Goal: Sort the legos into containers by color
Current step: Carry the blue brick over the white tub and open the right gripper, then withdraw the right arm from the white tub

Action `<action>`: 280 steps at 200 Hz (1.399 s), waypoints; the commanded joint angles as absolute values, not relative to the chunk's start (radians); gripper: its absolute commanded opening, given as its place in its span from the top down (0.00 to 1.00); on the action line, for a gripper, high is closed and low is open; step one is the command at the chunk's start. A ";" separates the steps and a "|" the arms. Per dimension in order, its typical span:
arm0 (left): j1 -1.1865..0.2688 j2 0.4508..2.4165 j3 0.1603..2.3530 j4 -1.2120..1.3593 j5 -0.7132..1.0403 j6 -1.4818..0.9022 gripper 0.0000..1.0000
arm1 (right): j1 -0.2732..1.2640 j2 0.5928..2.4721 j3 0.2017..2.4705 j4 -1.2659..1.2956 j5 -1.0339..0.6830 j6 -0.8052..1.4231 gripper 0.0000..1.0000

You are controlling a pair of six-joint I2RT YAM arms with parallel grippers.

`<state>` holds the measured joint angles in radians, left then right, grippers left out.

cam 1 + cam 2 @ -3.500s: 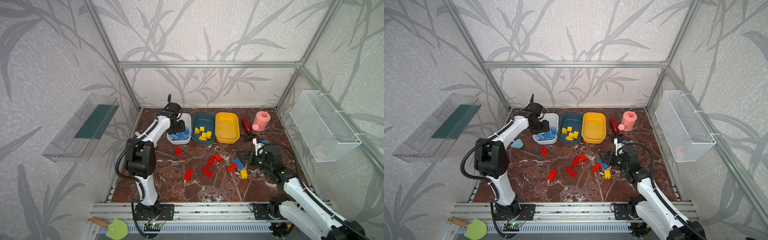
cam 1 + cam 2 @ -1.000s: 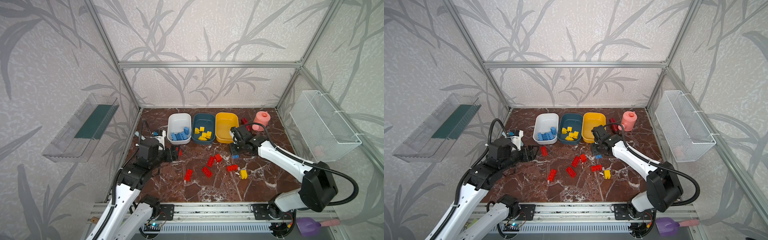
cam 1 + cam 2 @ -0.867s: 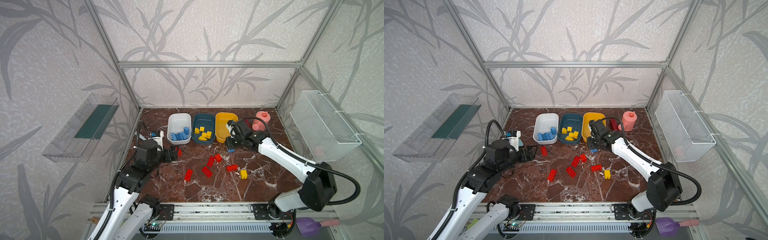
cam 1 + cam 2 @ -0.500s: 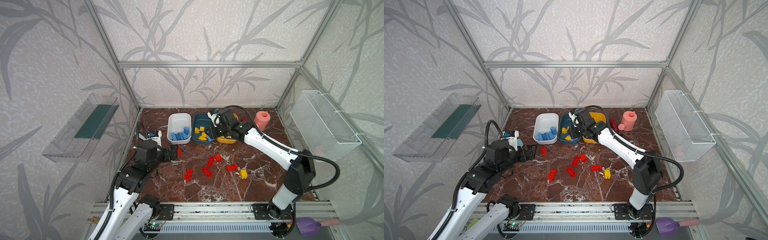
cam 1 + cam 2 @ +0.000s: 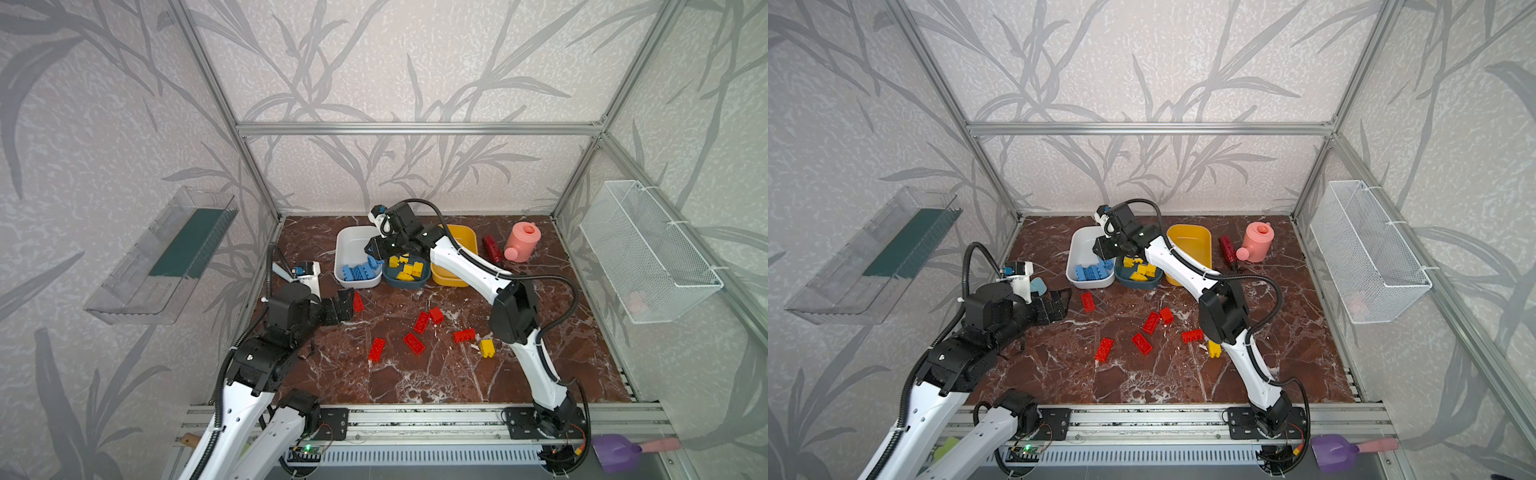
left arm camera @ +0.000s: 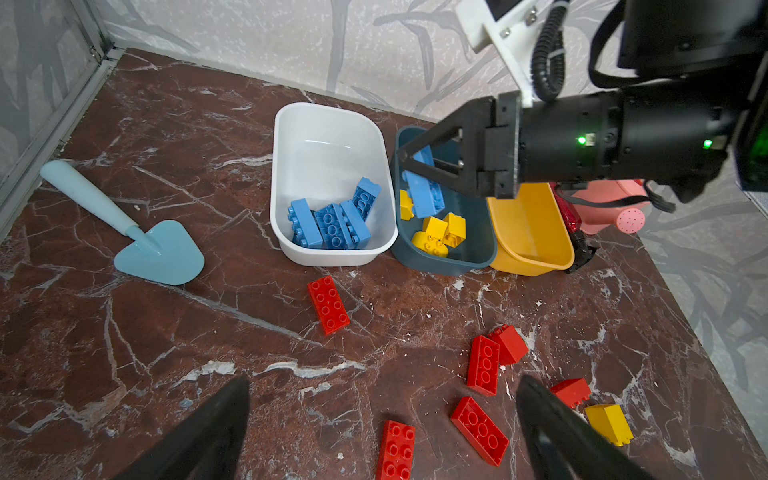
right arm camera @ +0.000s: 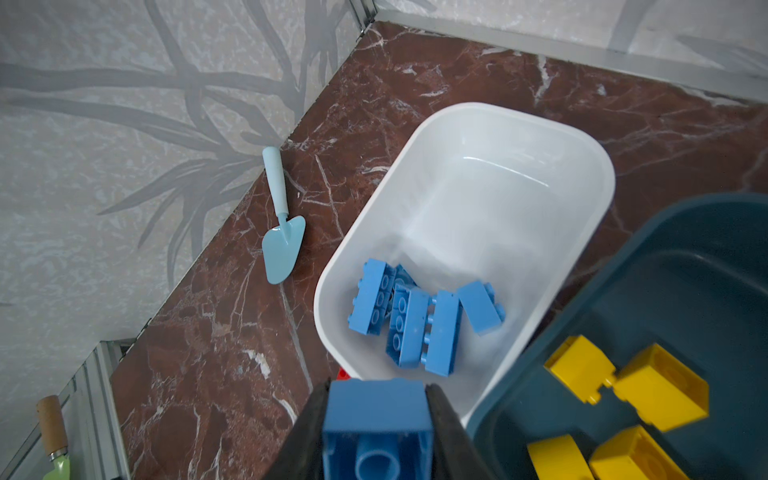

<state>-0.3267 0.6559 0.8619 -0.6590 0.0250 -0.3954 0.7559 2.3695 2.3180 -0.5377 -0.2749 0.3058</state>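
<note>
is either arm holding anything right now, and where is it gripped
The right tool pinches a blue brick across its side walls; the left tool holds nothing.

Bright, even diffuse light; shadows soft and short. Glare streak inside white tub [image 7: 503, 164]. Wrist views bow at edges.

I am carrying a blue lego [image 7: 376, 419] in my right gripper [image 5: 372, 250] from three o'clock on the tabletop [image 5: 415, 386] to eleven o'clock, above where the white tub [image 5: 340, 249] and teal tub [image 5: 405, 284] meet. My left gripper [image 5: 347, 305] is pulling back from the white tub to nine o'clock, jaws spreading wide.
</note>
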 commanded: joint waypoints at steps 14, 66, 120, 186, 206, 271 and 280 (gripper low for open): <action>-0.330 0.658 0.854 -0.656 0.040 -0.389 0.01 | 0.766 2.592 2.654 -0.717 -0.284 0.308 0.75; -0.330 0.666 0.850 -0.652 0.056 -0.390 0.01 | 0.765 2.685 2.733 -0.676 -0.280 0.331 0.69; -0.326 0.676 0.850 -0.652 0.058 -0.389 0.01 | 0.765 2.688 2.728 -0.669 -0.255 0.324 0.41; -0.312 0.706 0.848 -0.656 0.060 -0.389 0.01 | 0.767 2.525 2.612 -0.689 -0.234 0.294 0.33; -0.311 0.719 0.848 -0.655 0.070 -0.386 0.01 | 0.767 2.404 2.475 -0.677 -0.214 0.274 0.32; -0.321 0.794 0.867 -0.682 0.076 -0.373 0.01 | 0.756 1.889 1.792 -0.505 -0.080 0.260 0.30; -0.325 0.798 0.870 -0.687 0.069 -0.371 0.01 | 0.748 1.823 1.710 -0.506 -0.057 0.262 0.30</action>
<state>-0.3195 0.7891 0.8608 -0.6647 0.0723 -0.3927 0.7597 1.9606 1.8687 -0.5491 -0.1444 0.2714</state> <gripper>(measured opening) 0.992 0.697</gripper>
